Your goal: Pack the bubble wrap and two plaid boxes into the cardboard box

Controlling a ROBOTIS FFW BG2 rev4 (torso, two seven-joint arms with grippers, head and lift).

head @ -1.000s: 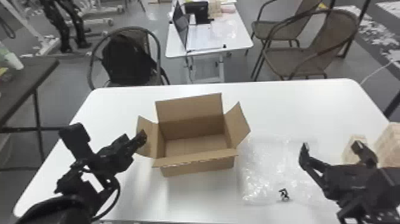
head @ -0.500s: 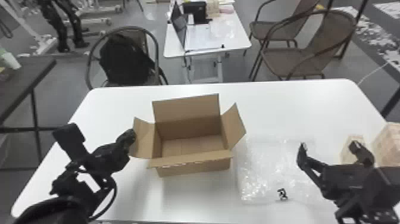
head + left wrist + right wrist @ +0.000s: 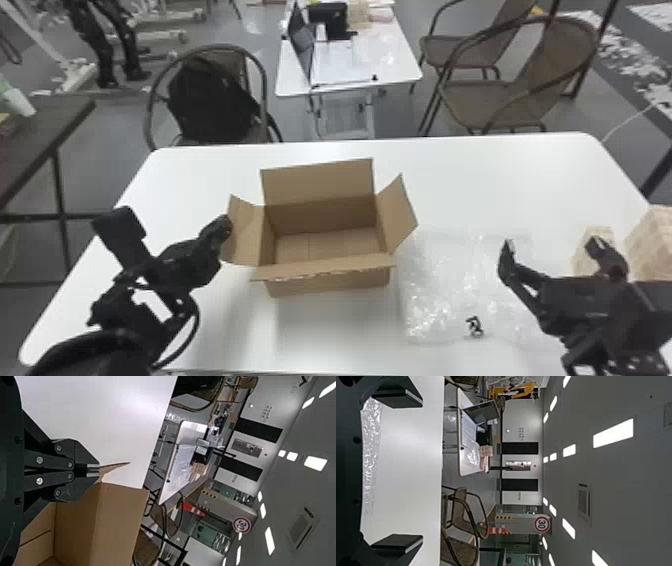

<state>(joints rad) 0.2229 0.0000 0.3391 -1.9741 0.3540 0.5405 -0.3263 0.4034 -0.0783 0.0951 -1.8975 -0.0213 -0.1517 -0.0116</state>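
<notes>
Cardboard flap [image 3: 245, 240] clenched in its left gripper [image 3: 95, 470], the robot seemed to be steadying the empty cardboard box [image 3: 330, 286] for packing; its right gripper [image 3: 551, 244], spread and holding nothing, hung by the flat bubble wrap [image 3: 440, 300], near the plaid boxes [image 3: 650, 245].

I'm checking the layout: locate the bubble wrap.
In the head view, the bubble wrap lies on the white table, just right of the cardboard box.

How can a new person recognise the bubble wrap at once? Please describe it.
Start from the white table and find the open cardboard box on it. Close beside that box, on the robot's right, the bubble wrap lies flat. It is clear and shiny, unlike the brown cardboard or the two pale plaid boxes.
</notes>
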